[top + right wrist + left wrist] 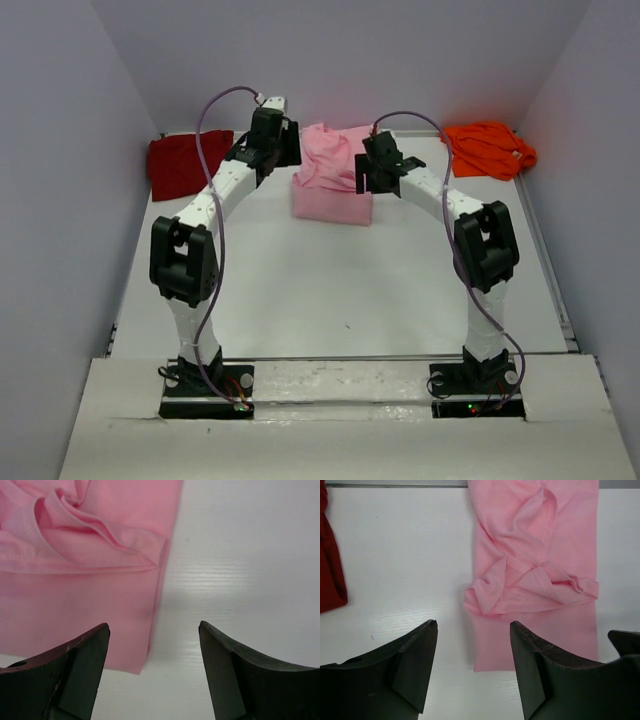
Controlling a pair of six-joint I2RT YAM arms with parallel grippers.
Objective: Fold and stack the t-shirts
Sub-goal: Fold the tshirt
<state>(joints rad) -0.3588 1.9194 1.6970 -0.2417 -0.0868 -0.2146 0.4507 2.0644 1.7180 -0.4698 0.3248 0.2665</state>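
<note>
A light pink t-shirt [330, 180] lies partly folded on the white table at the back middle, with rumpled folds across its upper part. My left gripper [283, 148] hovers over its left edge, open and empty; in the left wrist view the pink t-shirt [540, 565] lies just ahead of the left gripper [473, 625]. Over the shirt's right edge my right gripper [366, 172] is open and empty too, and the right wrist view shows the pink t-shirt's [80, 580] near right corner between the jaws of the right gripper [152, 626]. A dark red t-shirt [185, 163] lies back left, an orange one [490, 148] back right.
The dark red t-shirt's edge [331, 565] shows at the left of the left wrist view. Grey walls close in the table [330, 290] on three sides. A raised white ledge [340, 410] with the arm bases runs along the near edge.
</note>
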